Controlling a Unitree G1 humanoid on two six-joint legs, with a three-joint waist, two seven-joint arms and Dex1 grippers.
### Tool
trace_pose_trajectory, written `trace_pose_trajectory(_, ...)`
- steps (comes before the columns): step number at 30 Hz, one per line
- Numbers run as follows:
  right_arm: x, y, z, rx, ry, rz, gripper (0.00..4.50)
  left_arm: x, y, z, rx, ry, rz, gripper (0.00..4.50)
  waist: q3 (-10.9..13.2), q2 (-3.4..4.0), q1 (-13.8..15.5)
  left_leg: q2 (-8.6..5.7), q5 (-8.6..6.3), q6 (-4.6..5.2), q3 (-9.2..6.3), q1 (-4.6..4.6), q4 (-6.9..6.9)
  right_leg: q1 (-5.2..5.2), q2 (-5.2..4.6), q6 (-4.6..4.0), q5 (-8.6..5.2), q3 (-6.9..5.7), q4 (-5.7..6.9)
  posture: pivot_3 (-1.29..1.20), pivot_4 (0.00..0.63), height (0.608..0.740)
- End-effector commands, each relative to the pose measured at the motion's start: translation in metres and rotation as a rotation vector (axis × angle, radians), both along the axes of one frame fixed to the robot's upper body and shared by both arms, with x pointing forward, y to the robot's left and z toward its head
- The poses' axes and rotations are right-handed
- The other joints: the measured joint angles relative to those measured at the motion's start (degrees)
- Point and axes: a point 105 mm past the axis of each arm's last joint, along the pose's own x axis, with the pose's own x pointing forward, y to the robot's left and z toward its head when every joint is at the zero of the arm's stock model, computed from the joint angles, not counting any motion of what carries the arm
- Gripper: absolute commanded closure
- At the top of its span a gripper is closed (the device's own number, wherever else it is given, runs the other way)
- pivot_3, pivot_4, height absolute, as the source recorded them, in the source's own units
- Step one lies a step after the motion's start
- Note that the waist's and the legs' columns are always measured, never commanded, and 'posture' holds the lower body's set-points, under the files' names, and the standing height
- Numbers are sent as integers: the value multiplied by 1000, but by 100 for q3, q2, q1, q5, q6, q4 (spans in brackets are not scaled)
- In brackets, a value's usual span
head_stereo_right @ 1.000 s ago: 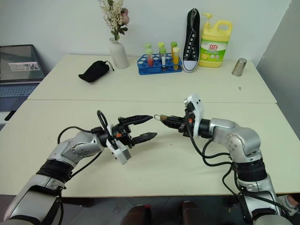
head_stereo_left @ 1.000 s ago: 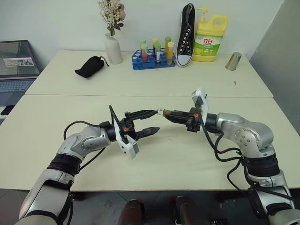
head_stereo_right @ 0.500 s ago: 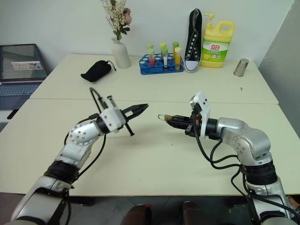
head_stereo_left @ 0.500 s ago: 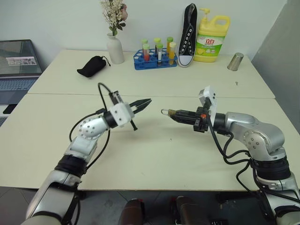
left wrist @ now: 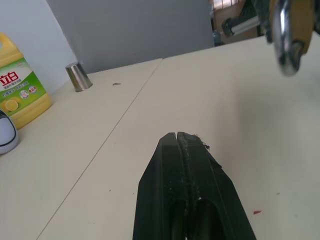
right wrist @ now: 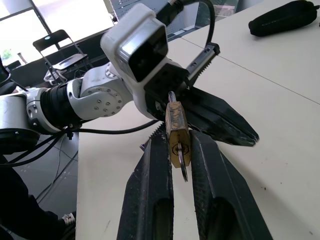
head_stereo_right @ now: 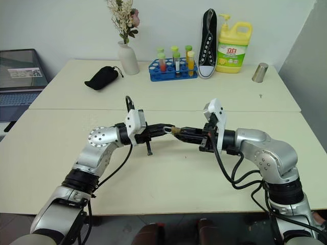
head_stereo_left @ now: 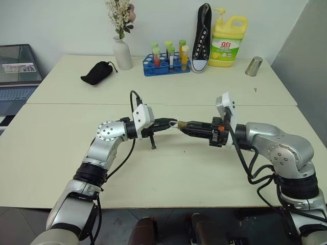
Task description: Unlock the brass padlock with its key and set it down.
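Note:
My right gripper (head_stereo_left: 185, 124) is held above the table's middle and points left, shut on the small brass padlock (right wrist: 176, 127). The padlock's silvery shackle (left wrist: 287, 45) faces my left gripper. A thin silvery piece (right wrist: 183, 172) hangs at the padlock's keyhole end; I cannot tell whether it is the key. My left gripper (head_stereo_left: 171, 122) points right with its fingers pressed shut and nothing between them. Its tip lies right beside the padlock (head_stereo_right: 174, 130). Whether the two touch is unclear.
Along the back of the far table (head_stereo_left: 71, 89) are a black pouch (head_stereo_left: 97, 73), a white vase with flowers (head_stereo_left: 122, 51), a blue rack of tubes (head_stereo_left: 167, 64), a black sneaker (head_stereo_left: 202, 38), a yellow detergent bottle (head_stereo_left: 228, 41) and a metal cup (head_stereo_left: 254, 66). A laptop (head_stereo_left: 18, 71) sits far left.
My left gripper has gone from open to shut, rolled over and swung right until its tip reached the padlock. My right gripper has kept its hold, shifting only slightly.

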Motion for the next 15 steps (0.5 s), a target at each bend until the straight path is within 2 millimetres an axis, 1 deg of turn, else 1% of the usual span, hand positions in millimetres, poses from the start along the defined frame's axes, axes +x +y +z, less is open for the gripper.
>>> trace_pose_trajectory(1,-3,-4,12,20,-42,5,4353,-6,1,16,-47,26,-31,4500,0,0,0,0,0,0,1,1,0,0,0,0,0,0,0,0,150,740)
trace_pose_trajectory(4,-3,-4,10,18,-34,4,4353,-13,-1,15,-53,86,-64,4500,0,0,-4,0,0,0,0,1,0,0,0,0,0,1,0,0,150,740)
trace_pose_trajectory(6,-1,-4,8,16,-32,1,4353,-22,-4,15,-56,135,-105,4500,0,0,-4,1,0,0,-1,0,-1,0,0,0,0,2,0,0,150,740)
trace_pose_trajectory(8,-1,-5,8,14,-30,1,4353,-27,-6,15,-54,154,-123,4500,1,0,-2,1,0,0,-1,0,-1,0,0,0,0,4,0,0,150,740)
trace_pose_trajectory(15,1,-6,5,6,-25,-5,4353,-27,-5,22,-80,172,-106,4500,1,0,-1,0,0,0,-2,1,-1,0,1,1,-1,5,0,0,150,740)
